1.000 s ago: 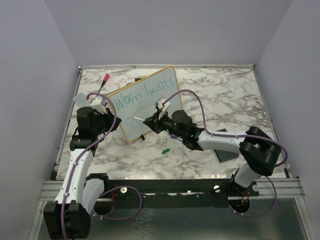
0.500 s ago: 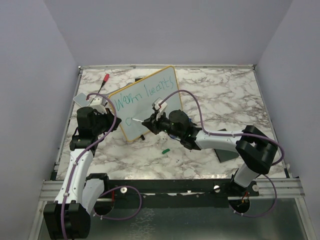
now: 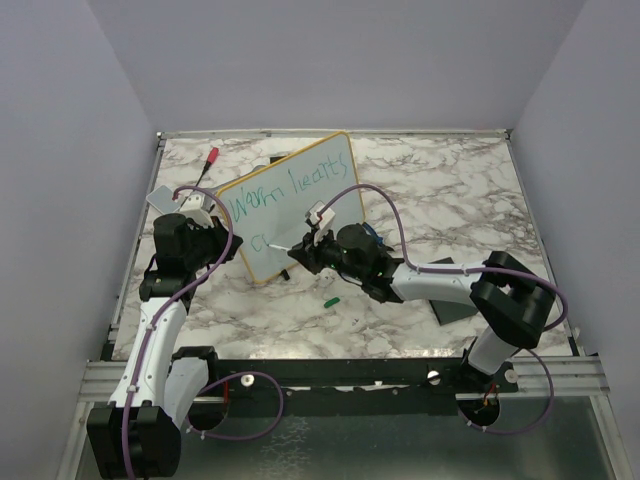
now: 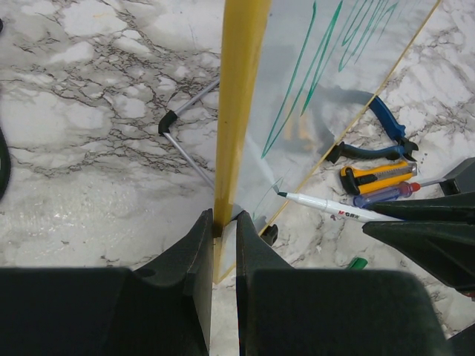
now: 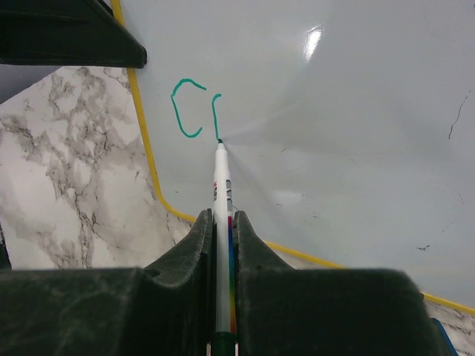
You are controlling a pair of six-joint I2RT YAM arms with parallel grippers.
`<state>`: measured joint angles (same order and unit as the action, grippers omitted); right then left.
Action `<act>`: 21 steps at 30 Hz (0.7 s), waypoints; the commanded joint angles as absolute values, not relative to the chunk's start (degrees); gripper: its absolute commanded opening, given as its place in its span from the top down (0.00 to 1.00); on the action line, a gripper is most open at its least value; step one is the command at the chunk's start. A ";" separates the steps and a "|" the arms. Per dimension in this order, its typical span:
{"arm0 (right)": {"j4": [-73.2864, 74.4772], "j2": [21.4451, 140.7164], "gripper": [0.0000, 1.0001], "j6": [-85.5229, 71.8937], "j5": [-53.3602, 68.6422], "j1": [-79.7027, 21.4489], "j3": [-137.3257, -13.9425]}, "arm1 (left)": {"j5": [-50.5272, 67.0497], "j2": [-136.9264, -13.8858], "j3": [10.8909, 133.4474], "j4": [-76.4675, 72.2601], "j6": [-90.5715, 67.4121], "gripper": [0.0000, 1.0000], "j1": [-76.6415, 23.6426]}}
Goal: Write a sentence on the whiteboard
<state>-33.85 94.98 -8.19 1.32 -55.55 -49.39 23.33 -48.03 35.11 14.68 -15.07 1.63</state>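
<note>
The whiteboard [image 3: 305, 215] with its yellow frame [image 4: 237, 104] stands tilted on the marble table. My left gripper [image 4: 224, 222] is shut on its left edge, also seen from above [image 3: 222, 232]. The sentence [image 3: 290, 187] reads "Warm hearts" in teal on the top line. Below it stand a "c" [image 5: 185, 107] and a short fresh stroke [image 5: 215, 115]. My right gripper [image 5: 223, 219] is shut on a white marker [image 5: 220, 178], whose tip touches the board [image 5: 334, 111] at that stroke's lower end. From the left wrist the marker [image 4: 334, 209] shows in front of the board.
A red-handled screwdriver [image 3: 210, 157] lies at the back left. A green cap [image 3: 332, 299] lies in front of the board. A black pad [image 3: 455, 300] sits under my right arm. In front of the board lie blue pliers [image 4: 378, 133], a yellow knife [image 4: 375, 176] and a screwdriver [image 4: 382, 194].
My right gripper has shifted a little down the board with the marker, and a new stroke stands beside the "c". The left arm has not moved.
</note>
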 commanded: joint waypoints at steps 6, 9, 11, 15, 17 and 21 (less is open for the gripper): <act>-33.75 94.04 0.99 -6.93 -6.05 -55.46 -51.46 | 20.76 -47.77 35.67 14.85 -15.16 1.00 1.75; -33.85 94.14 0.99 -6.35 -6.07 -55.46 -52.62 | 20.76 -47.72 35.60 14.85 -15.15 1.00 1.72; -34.00 94.37 0.99 -6.18 -5.84 -55.46 -53.09 | 20.82 -47.72 35.63 14.81 -15.14 1.00 1.75; -34.19 94.72 0.99 -5.90 -5.17 -55.46 -54.16 | 20.91 -47.72 35.66 14.84 -15.17 1.00 1.73; -33.98 94.91 0.99 -5.65 -4.91 -55.46 -54.73 | 20.95 -47.77 35.68 14.85 -15.19 1.00 1.74; -33.73 95.47 0.99 -5.37 -3.23 -55.46 -55.04 | 21.00 -47.81 35.68 14.85 -15.17 1.00 1.74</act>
